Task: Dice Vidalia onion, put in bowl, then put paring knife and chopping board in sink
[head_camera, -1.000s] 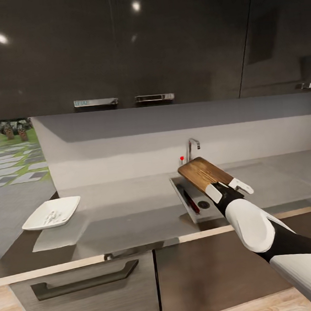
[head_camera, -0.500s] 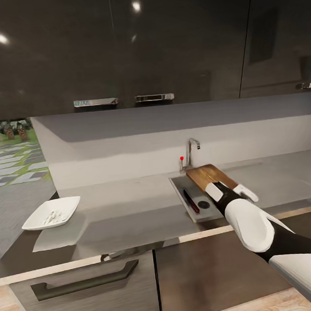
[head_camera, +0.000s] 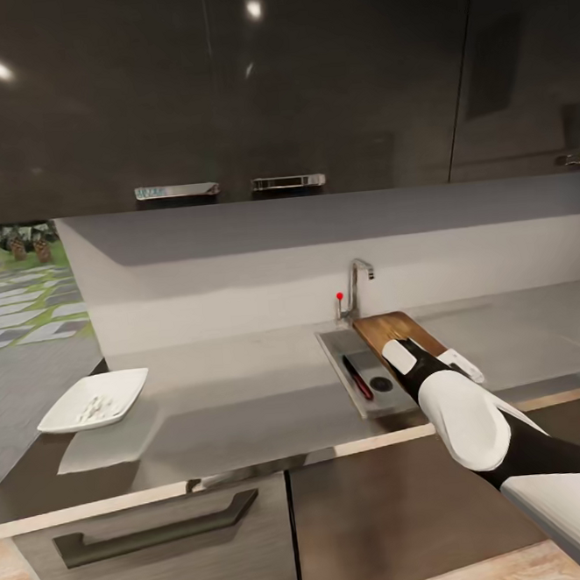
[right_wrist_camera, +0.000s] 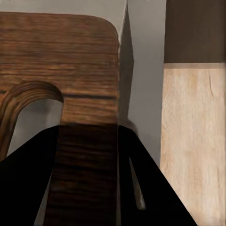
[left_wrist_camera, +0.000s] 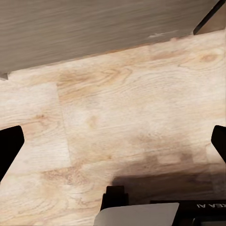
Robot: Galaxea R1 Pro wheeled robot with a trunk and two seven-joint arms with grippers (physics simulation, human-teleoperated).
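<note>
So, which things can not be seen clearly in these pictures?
- Chopping board, head view: its near end is hidden behind the right gripper, so the grip cannot be judged.
- Bowl, head view: contents too small to identify.
- Paring knife in the sink, head view: blade too small to make out.

head faces countertop (head_camera: 246,390), wrists close
</note>
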